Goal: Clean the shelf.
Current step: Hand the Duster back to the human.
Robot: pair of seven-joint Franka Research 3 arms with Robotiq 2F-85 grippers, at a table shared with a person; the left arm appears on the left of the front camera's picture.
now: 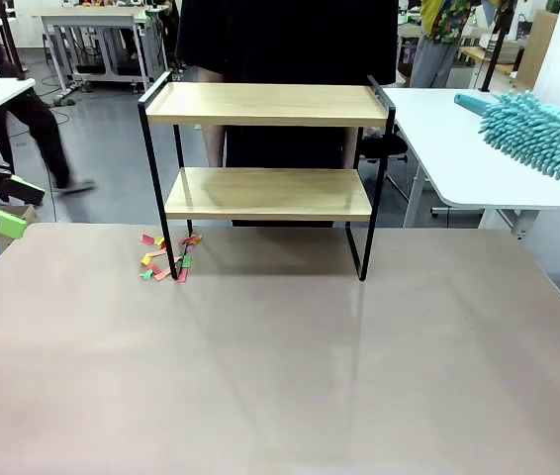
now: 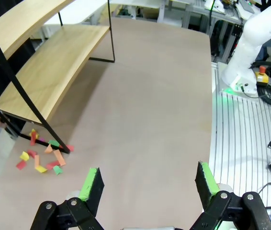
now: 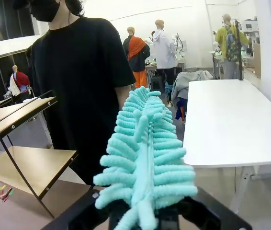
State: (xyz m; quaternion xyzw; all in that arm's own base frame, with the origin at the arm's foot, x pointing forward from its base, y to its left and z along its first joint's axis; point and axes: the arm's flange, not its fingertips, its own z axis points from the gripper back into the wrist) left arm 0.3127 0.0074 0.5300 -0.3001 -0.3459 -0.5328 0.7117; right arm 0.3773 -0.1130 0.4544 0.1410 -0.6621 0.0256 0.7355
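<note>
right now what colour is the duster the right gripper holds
Turquoise duster, clearest in the right wrist view.

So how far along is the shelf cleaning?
Done: both boards of the shelf look bare, and coloured scraps lie on the table by its front left leg. In hand: the right claw is shut on a teal duster, off to the right. Left: the scraps; the left claw is open.
</note>
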